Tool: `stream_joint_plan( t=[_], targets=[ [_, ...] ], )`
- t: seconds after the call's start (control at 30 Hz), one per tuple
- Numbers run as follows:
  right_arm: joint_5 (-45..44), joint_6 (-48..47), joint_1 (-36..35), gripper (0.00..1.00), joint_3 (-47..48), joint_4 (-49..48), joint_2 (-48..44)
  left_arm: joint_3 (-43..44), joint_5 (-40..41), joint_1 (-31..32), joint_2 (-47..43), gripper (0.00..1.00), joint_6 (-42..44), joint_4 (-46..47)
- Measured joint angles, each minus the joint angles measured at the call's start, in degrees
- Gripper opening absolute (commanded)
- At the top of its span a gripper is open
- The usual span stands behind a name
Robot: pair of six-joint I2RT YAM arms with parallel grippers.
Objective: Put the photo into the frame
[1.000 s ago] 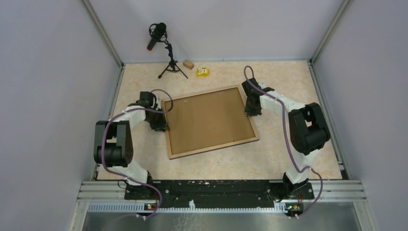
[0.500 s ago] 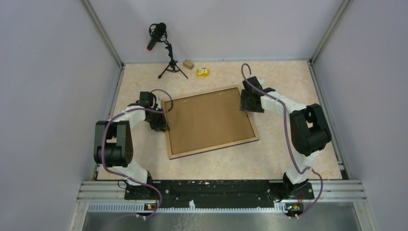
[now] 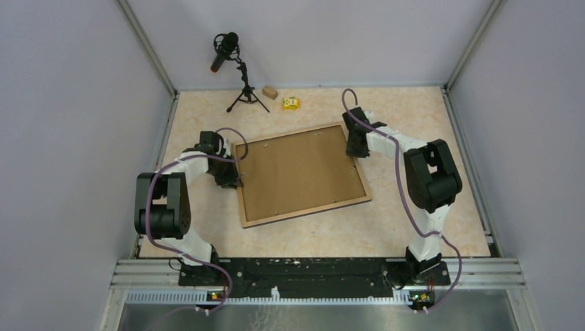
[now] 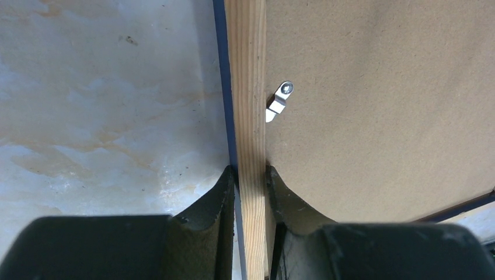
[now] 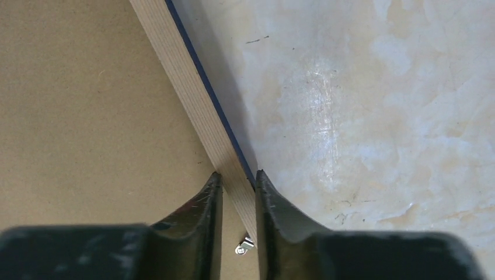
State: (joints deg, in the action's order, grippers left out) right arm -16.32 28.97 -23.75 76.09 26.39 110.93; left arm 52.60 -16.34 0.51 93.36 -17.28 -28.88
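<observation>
Frame (image 3: 307, 212) flat on table (image 3: 421, 117), backing board (image 3: 296, 169) up. Left pincer (image 4: 250, 172) clamped on left rail, elbow folded near; right pincer (image 5: 236, 178) clamped on right rail by far corner, forearm reaching far-left.

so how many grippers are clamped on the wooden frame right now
2. The left gripper pinches the left rim of the light wood rectangular picture frame; the right gripper pinches its right rim near the far corner.

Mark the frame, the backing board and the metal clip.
frame (image 4: 246, 70), left wrist view, light wood rail.
backing board (image 3: 296, 172), top view, middle of the brown panel.
metal clip (image 4: 278, 104), left wrist view, middle of its tab.
</observation>
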Motion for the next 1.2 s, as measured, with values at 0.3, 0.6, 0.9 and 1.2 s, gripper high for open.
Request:
stream_joint_plan(
  t=[0.3, 0.6, 0.9, 1.2],
  targets=[
    [3.04, 1.86, 0.61, 0.0, -9.29, -3.43, -6.73, 6.69, 1.27, -0.48, 5.62, 0.24, -0.55, 0.42],
    [16.31, 8.31, 0.11, 0.67, -32.3, -11.37, -24.41, 12.96, 2.08, -0.33, 8.7, 0.85, -2.23, 0.92],
    [13.92, -2.14, -0.26, 0.98, -23.26, -5.73, -25.16, -0.66, 0.33, 0.5, -16.83, 0.98, -6.25, -0.74],
    [12.87, -7.45, -0.22, 0.98, 2.93, -6.25, -11.04, -19.12, -3.63, 11.8, -40.41, 0.89, -23.61, -3.54]
  ],
)
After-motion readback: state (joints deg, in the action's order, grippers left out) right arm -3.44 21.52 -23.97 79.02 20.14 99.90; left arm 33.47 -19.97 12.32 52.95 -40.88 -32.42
